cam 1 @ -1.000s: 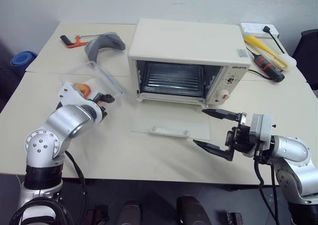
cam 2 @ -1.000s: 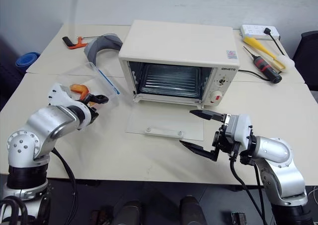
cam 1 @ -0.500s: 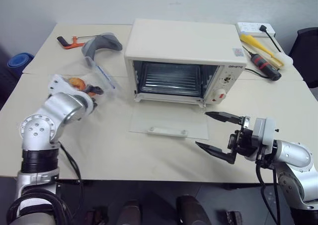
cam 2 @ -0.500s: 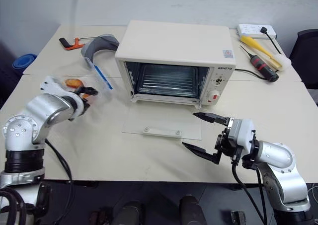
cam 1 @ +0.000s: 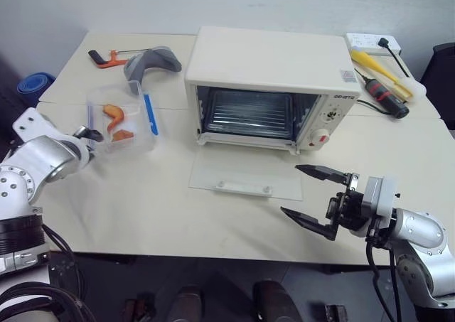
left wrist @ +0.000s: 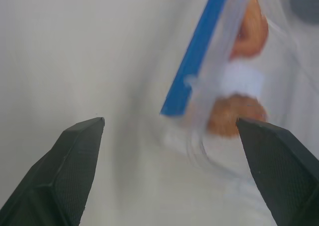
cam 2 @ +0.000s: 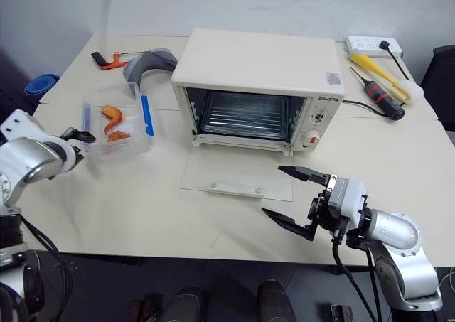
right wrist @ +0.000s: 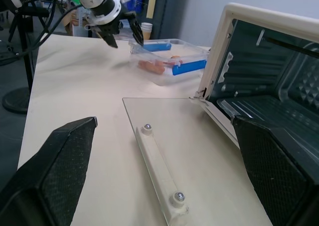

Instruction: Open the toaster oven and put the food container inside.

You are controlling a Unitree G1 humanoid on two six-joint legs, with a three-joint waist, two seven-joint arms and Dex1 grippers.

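Observation:
The cream toaster oven (cam 1: 270, 66) stands at the table's middle. Its glass door (cam 1: 245, 174) lies open and flat on the table, and the wire rack shows inside. The food container (cam 1: 121, 119), clear with blue clips and orange pieces, sits flat on the table left of the oven. My left gripper (cam 1: 89, 133) is open just left of the container, apart from it; the left wrist view has a blue clip (left wrist: 199, 61) ahead between the fingers. My right gripper (cam 1: 290, 189) is open and empty, right of the door's front edge.
An orange hacksaw (cam 1: 106, 55) and a grey curved piece (cam 1: 151, 59) lie behind the container. A power strip (cam 1: 370, 40), a yellow tool and a red-black screwdriver (cam 1: 384, 94) lie at the back right. A seam (cam 1: 64, 103) joins the tables.
My left gripper has swung left, away from the container. The container was tilted against it earlier and now lies flat on the table. The right gripper has kept its place.

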